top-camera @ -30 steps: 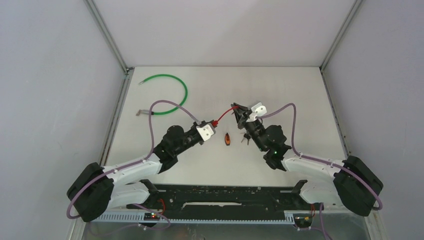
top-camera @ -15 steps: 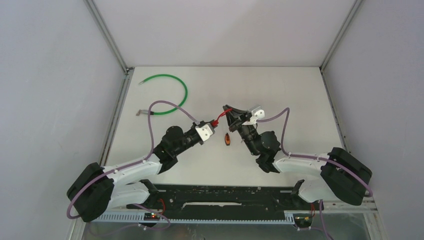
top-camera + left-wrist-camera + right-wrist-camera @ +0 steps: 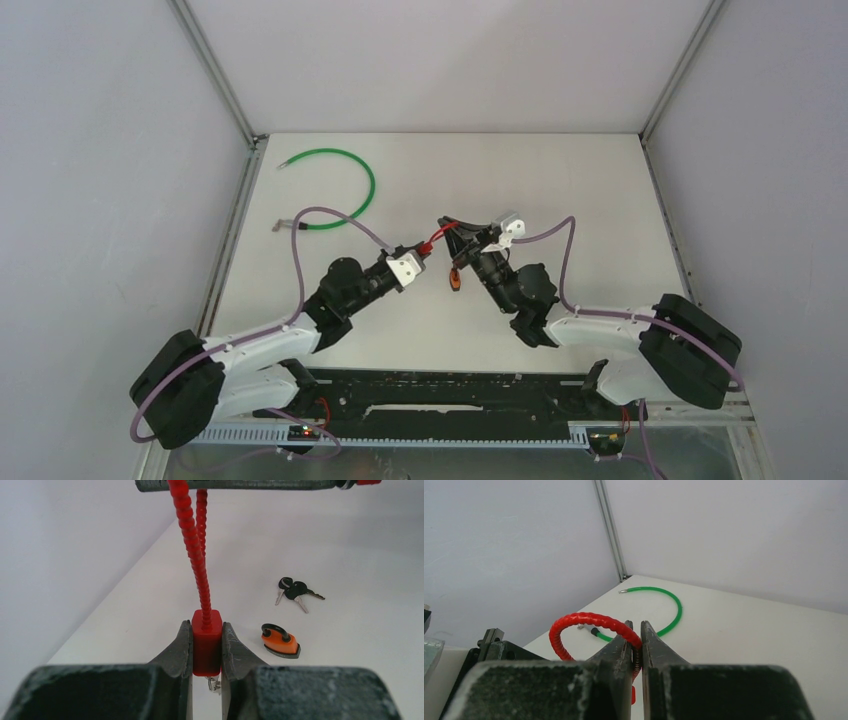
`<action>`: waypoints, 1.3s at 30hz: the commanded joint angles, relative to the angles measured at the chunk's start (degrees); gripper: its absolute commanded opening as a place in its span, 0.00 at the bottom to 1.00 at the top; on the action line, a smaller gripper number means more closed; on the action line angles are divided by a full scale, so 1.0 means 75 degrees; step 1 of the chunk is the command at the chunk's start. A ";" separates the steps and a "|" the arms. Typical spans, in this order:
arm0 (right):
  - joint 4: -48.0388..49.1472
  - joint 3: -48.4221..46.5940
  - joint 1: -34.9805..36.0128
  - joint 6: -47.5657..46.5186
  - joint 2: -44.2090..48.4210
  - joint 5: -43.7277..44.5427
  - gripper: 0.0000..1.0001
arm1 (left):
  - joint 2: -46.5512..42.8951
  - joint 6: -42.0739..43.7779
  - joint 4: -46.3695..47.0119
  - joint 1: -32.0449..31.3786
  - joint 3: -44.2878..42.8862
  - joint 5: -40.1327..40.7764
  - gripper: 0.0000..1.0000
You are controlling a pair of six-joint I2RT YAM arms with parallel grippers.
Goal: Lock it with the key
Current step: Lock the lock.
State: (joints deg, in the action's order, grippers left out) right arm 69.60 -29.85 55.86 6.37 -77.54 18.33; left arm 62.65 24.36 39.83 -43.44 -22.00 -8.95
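Top view: the left tool (image 3: 420, 254) and right tool (image 3: 446, 227) hold a red cable lock (image 3: 437, 237) between them over the desk (image 3: 560, 190), near an orange toy iron.

Left wrist: the tool pinches the lock's body (image 3: 206, 642), steadying it. 3 keys (image 3: 295, 589) lie on the desk nearby.

Right wrist: the tool pinches the cable loop (image 3: 584, 618), probably to bend it towards the lock's body.

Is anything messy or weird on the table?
A little. The keys lie loose on the table, though both tools are busy: the left tool clamps the red lock body and the right tool pinches its red cable. The orange toy iron stands near the keys.
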 commanded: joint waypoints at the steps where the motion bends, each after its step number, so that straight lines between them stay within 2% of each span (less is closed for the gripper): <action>1: 0.0716 -0.0421 0.0164 0.0456 -0.0153 -0.0089 0.00 | -0.0163 -0.0113 0.0187 0.0005 0.0245 0.0295 0.00; 13: 0.0915 -0.0426 0.0171 0.0685 -0.0619 -0.0037 0.00 | -0.0274 -0.0123 0.0372 0.0012 0.0379 0.0269 0.00; 24: 0.0966 -0.0427 0.0085 0.0832 -0.0844 -0.0627 0.00 | -0.0366 -0.0123 0.0512 0.0007 0.0469 0.0045 0.00; 39: 0.0792 -0.0427 0.0030 0.0823 -0.0861 -0.0685 0.00 | -0.0611 -0.0106 0.0768 0.0011 0.0692 0.0358 0.00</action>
State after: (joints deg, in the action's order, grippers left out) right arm 72.95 -30.48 55.64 11.09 -83.64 16.08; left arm 58.76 23.97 42.44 -43.42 -17.34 -7.14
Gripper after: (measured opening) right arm 0.081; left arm 0.176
